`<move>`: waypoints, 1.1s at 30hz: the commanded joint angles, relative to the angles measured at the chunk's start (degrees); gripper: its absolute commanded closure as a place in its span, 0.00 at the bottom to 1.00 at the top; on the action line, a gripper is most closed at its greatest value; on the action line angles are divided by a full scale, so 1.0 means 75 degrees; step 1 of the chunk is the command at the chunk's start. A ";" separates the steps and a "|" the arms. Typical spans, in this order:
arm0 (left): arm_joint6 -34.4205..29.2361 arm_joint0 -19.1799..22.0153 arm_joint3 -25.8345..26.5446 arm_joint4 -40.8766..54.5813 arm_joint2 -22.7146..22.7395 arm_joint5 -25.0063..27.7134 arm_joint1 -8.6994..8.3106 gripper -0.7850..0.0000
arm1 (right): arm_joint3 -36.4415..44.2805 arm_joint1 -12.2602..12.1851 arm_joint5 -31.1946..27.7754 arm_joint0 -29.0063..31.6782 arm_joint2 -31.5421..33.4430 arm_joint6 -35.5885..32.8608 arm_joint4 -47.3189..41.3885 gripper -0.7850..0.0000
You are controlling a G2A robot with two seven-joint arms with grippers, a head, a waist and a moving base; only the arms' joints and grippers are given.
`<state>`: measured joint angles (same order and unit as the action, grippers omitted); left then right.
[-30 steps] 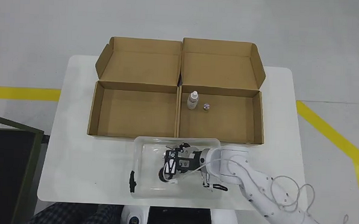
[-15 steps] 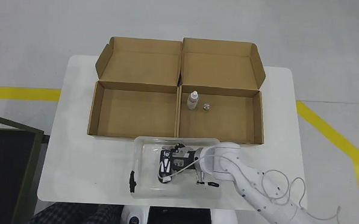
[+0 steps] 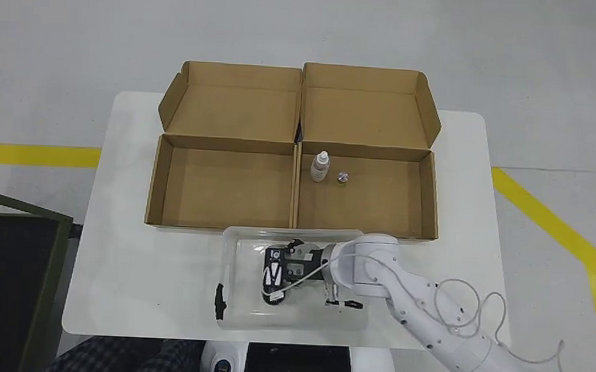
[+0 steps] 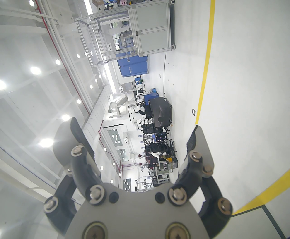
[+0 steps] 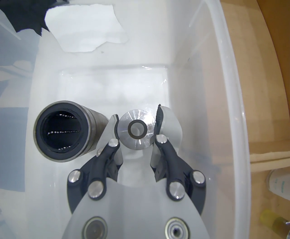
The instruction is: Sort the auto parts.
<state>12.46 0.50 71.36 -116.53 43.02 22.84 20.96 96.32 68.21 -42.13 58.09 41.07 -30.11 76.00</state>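
Right wrist view puts the right end effector (image 5: 137, 113) inside the clear bin (image 5: 228, 108), its two fingers on opposite sides of a small silver sleeve (image 5: 146, 123) at the centre of the frame. The black pads look pressed against the sleeve's round wall, so I judge it to be gripped. The sleeve shows its bored end face to the camera. Its long axis therefore runs in line with the end effector's reach, and the pinch goes across its diameter.

Left of it in the frame lies a larger linear bearing (image 5: 90, 126), also end-on and just beside one finger. Whether they touch I cannot tell. A lift that drifts that way could nudge it.

In the top view the bin (image 3: 245, 302) sits at lower centre on the desk (image 3: 126, 229). Above it in the frame are two open cardboard boxes, the left box (image 3: 223, 188) and the right box (image 3: 387, 205). A small white bottle (image 3: 321, 166) stands in the right box.

The left end effector (image 4: 136, 125) is spread wide and holds nothing. It faces the room, so the right arm is plainly the nearer one.
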 commanded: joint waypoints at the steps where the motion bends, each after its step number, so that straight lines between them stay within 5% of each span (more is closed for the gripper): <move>1: 0.0000 0.0000 0.0000 0.0000 0.0000 0.0000 0.0000 0.00 | 0.0125 -0.0019 -0.0040 0.0033 0.0060 -0.0021 -0.0028 1.00; 33: 0.0000 0.0000 0.0000 0.0000 0.0000 0.0000 0.0000 0.00 | 0.2441 -0.0461 -0.0034 0.1127 0.2483 0.1350 -0.2201 1.00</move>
<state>12.46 0.50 71.36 -116.53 43.02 22.84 20.96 114.51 64.84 -42.46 66.32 59.00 -20.27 59.87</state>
